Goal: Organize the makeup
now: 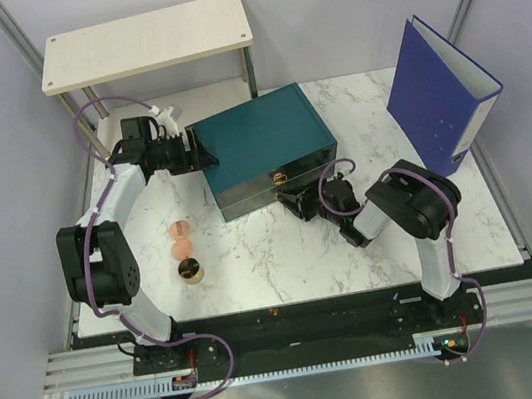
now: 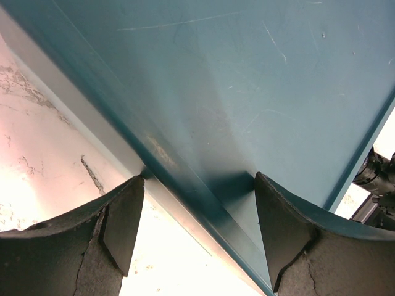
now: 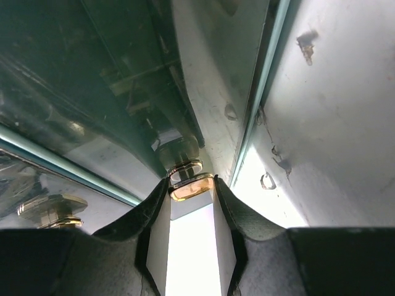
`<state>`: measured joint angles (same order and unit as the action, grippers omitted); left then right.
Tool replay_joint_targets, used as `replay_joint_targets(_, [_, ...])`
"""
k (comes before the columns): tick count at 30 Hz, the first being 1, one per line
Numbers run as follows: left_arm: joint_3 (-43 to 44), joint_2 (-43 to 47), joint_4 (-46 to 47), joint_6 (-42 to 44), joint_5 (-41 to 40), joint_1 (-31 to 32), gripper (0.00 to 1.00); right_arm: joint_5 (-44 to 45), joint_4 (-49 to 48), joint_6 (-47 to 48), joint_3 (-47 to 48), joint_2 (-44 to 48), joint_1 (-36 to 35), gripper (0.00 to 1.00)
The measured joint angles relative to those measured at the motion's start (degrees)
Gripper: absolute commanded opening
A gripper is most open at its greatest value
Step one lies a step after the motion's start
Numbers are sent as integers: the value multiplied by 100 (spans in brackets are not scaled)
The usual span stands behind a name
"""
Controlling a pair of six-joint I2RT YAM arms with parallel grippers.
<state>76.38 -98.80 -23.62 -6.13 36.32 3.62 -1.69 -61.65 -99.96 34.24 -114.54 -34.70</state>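
Now the right gripper is at the front face of the box. In its wrist view the two fingers stand close on both sides of a small gold handle on that face. They seem to pinch it, though the contact itself is hard to see, because the handle is tiny and the light behind it is strong. A second handle shows on the same face, apart from the fingers. The left gripper is at the left side of the box. Its jaws are spread wide, and the wrist view shows one finger on each side of the box's edge, the tips touching or almost touching the teal wall; nothing is held between them. The makeup that can be seen lies on the table to the front left of the box, apart from it and away from both grippers: two discs, one just beside the other, and the pot a little farther from the box than the discs. The binder stands to the right of the box, not touching it, and the shelf is behind the box's left corner.
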Motion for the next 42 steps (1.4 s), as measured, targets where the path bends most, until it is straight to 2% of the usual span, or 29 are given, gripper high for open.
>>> replay_joint_targets(21, [11,-4,-13,2,7,0,78,-358,1943,485,105,1003,83,0])
replay_joint_targets(32, [66,-44,-76,2,24,0,78,-778,3827,896,352,1729,225,0])
replay_joint_targets(42, [225,-162,-328,2,136,13,78,-756,5156,850,-42,2774,223,0])
